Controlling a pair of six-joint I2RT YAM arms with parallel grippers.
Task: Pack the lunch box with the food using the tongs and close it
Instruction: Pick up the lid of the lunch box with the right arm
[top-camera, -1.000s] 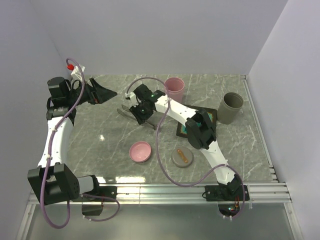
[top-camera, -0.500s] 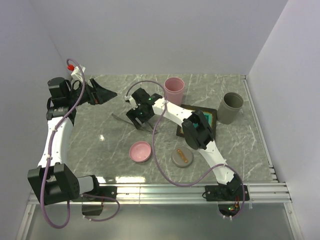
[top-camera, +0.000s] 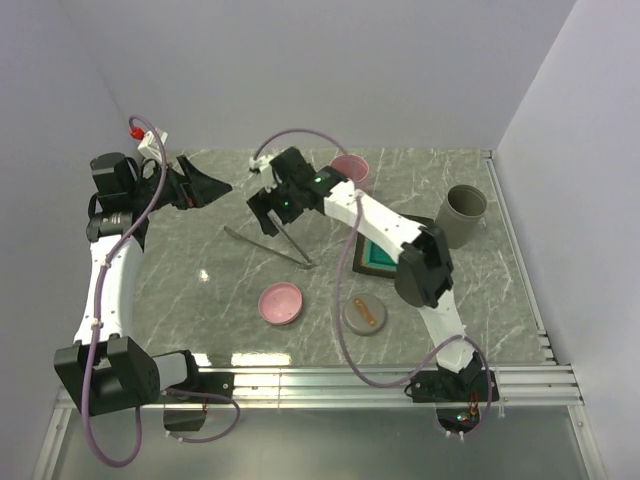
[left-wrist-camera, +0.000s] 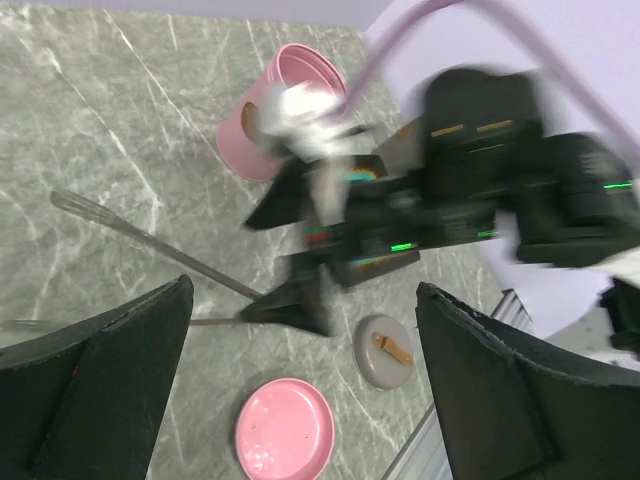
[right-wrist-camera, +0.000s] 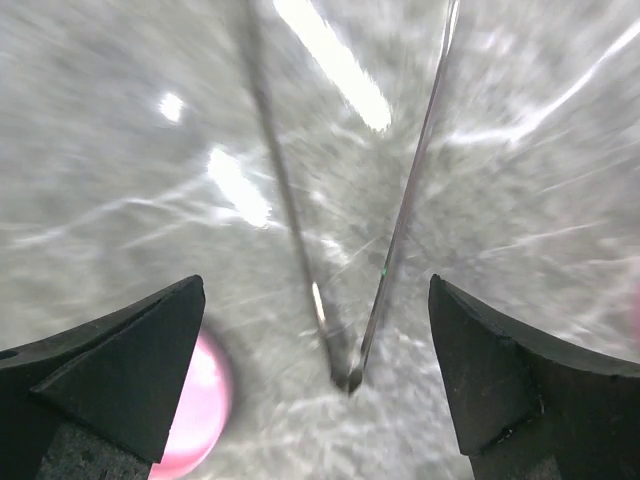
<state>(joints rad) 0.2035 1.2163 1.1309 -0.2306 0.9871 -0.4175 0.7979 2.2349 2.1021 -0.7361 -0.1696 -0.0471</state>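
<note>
Tongs (top-camera: 270, 248) flat on worktop (top-camera: 200, 290), left of centre toward far edge, unheld. Right end effector (top-camera: 272, 215) wide open just above them. Left end effector (top-camera: 205, 187) open, empty. Tongs likely light, stiff, springy, slippery; pinch both arms mid-length.

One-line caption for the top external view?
Open right gripper above the tongs lying on the marble table; left gripper open at back left.

Bright, even overhead light; white glare streaks the marble worktop (right-wrist-camera: 330, 70). The right wrist view is motion-smeared, the tongs (right-wrist-camera: 402, 200) soft. The left wrist view blurs the right arm (left-wrist-camera: 480, 190).
</note>
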